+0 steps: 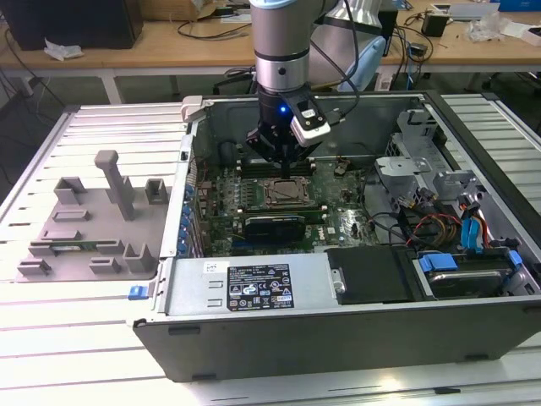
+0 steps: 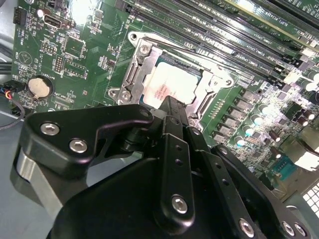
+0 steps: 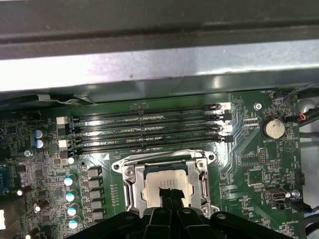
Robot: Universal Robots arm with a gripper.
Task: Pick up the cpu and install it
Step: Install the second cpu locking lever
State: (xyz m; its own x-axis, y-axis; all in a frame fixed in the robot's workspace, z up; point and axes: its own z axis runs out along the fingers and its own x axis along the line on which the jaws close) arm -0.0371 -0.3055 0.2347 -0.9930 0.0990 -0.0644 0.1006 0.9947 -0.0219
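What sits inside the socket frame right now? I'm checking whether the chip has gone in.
The cpu lies inside the socket frame, silver top showing. The gripper covers its near edge, so its seating there is hidden.

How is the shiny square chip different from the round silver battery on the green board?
The cpu is square; the coin battery is round. The cpu is the bigger one. The cpu sits inside a metal socket frame, under the black tool; the battery sits off to one side in a black ring. Both are silvery and lie flat on the motherboard.
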